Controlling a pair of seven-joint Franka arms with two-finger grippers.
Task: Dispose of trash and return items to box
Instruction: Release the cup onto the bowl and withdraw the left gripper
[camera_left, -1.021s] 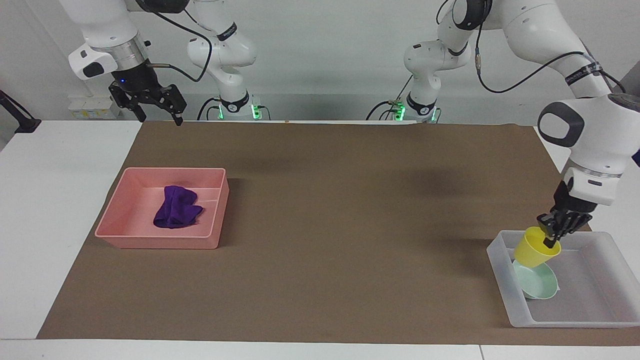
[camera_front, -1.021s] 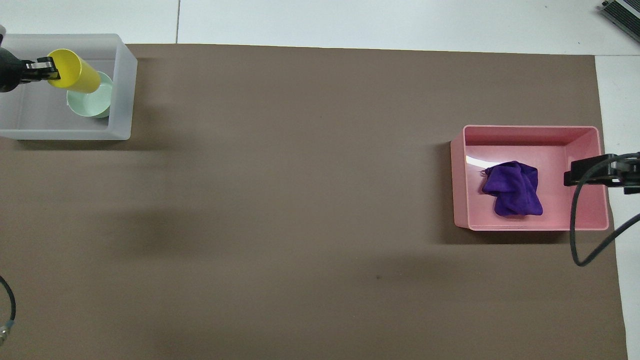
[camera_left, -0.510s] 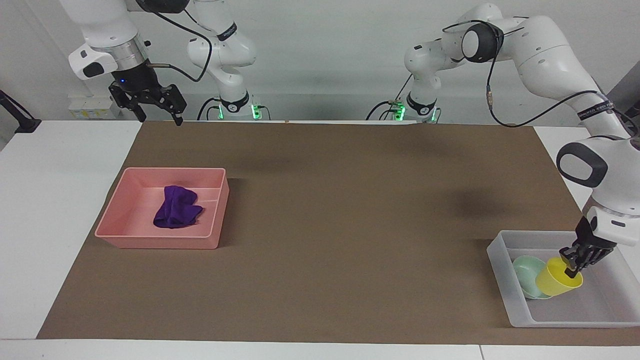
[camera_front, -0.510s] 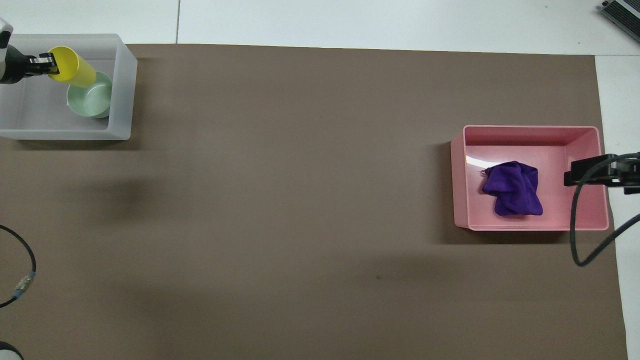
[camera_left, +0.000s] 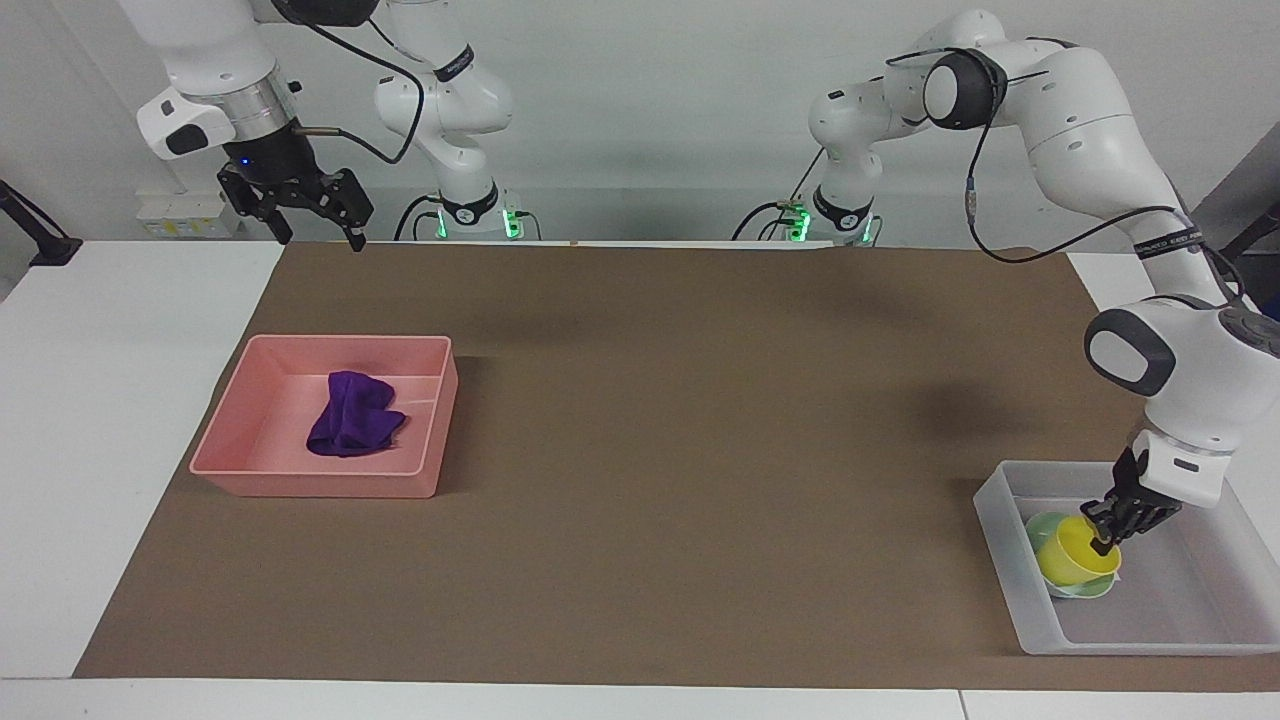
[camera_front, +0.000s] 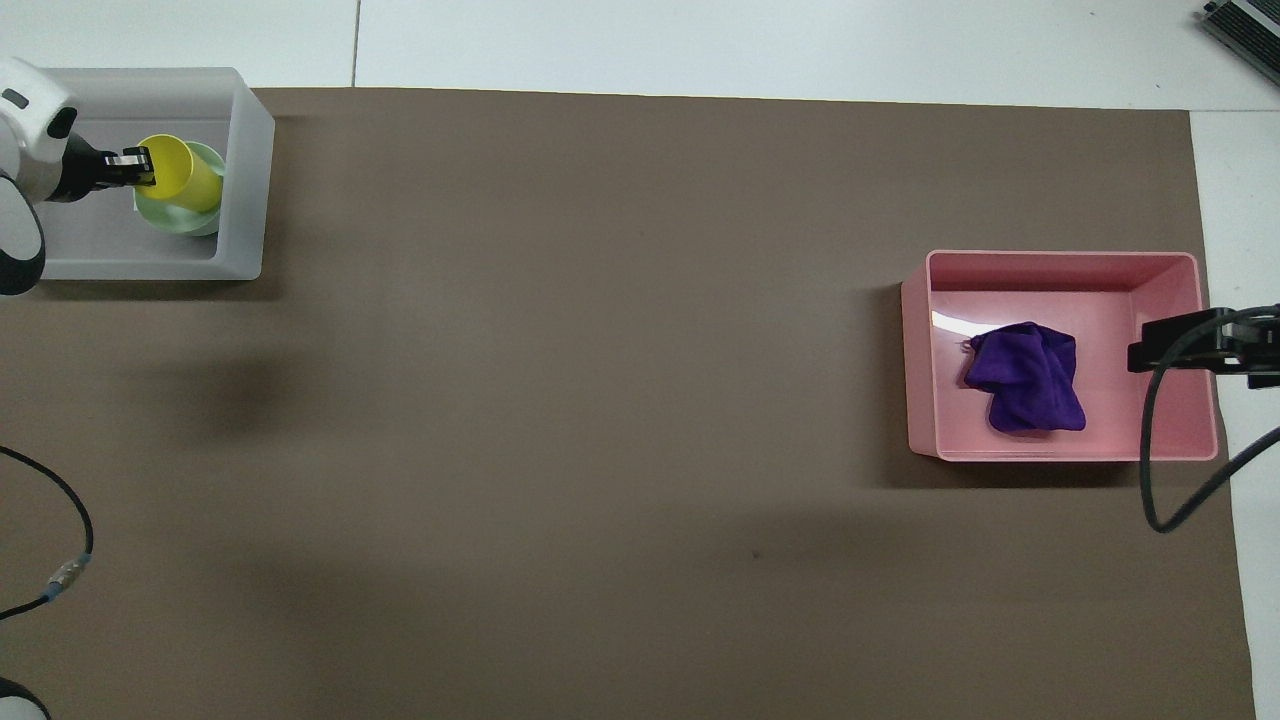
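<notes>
The frosted box (camera_left: 1000, 565) stands at the left arm's end of the table. The mint-green bowl (camera_left: 1086, 590) lies in it. My left gripper (camera_left: 1100, 535) is shut on the rim of the yellow cup (camera_left: 1072, 562), which sits tilted in the bowl. The overhead view shows the same gripper (camera_front: 135, 168), cup (camera_front: 185, 172), bowl (camera_front: 185, 224) and box (camera_front: 245, 200). The purple cloth (camera_left: 352, 425) lies bunched in the pink tray (camera_left: 310, 488), as the overhead view of the cloth (camera_front: 1025, 375) also shows. My right gripper (camera_left: 320, 238) waits open and empty, raised over the tray's edge (camera_front: 1170, 345).
A brown mat (camera_left: 700, 450) covers most of the table between the pink tray (camera_front: 1060, 260) and the box. White table shows around it. A black cable (camera_front: 1150, 480) hangs from the right arm by the tray.
My left gripper has lowered the yellow cup into the box and set it into the mint bowl, still gripping it. The right arm, the cloth and the pink tray have not moved.
</notes>
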